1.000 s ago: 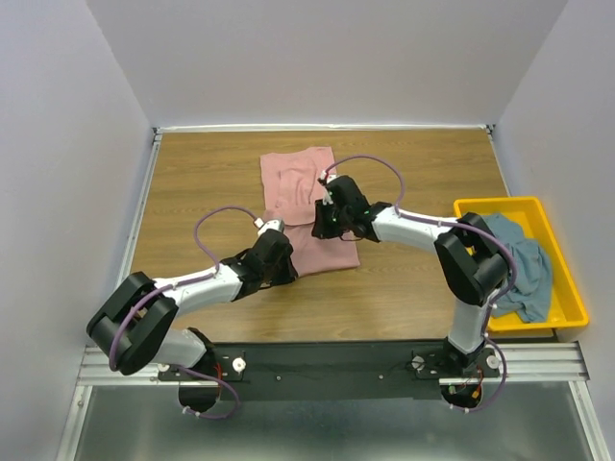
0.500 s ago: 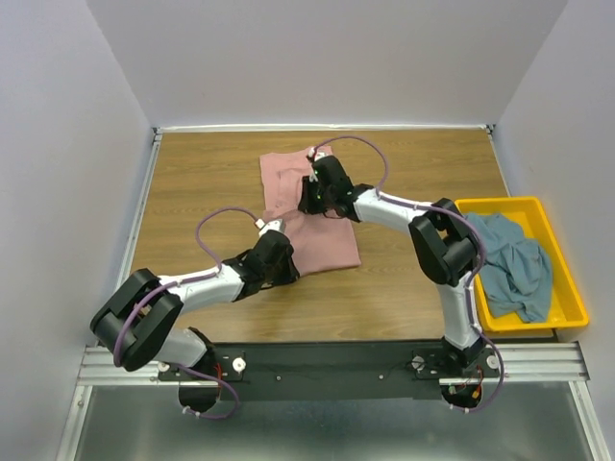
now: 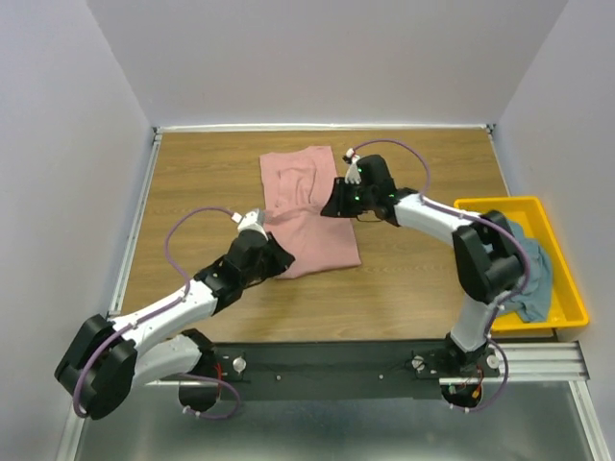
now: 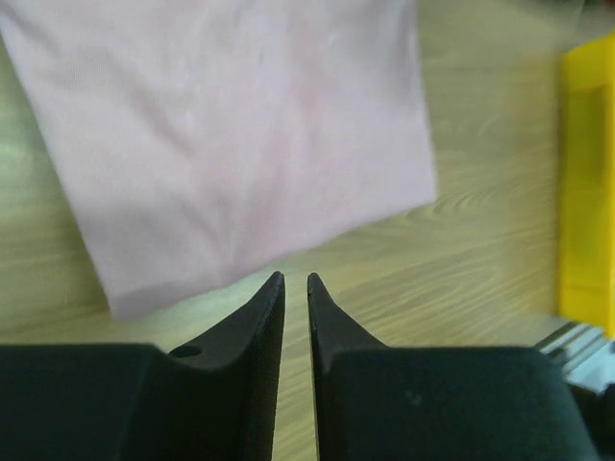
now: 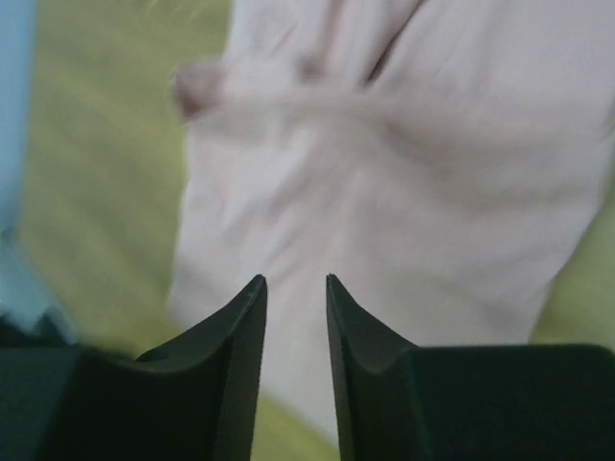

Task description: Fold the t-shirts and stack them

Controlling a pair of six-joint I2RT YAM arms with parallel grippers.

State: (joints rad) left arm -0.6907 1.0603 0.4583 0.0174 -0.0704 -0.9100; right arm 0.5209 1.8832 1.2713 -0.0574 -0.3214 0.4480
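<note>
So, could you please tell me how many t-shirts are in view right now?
2. A pink t-shirt lies on the table; a blue-grey t-shirt sits crumpled in the yellow bin at the right. More could be hidden beneath it.

The top external camera is looking down from high behind the near edge over the whole tabletop (image 3: pixel 202 182), while both wrist cameras are peering closely past the left gripper (image 4: pixel 296 279) and right gripper (image 5: pixel 295 280) at the same dusty-pink t-shirt (image 3: pixel 312 240).
</note>
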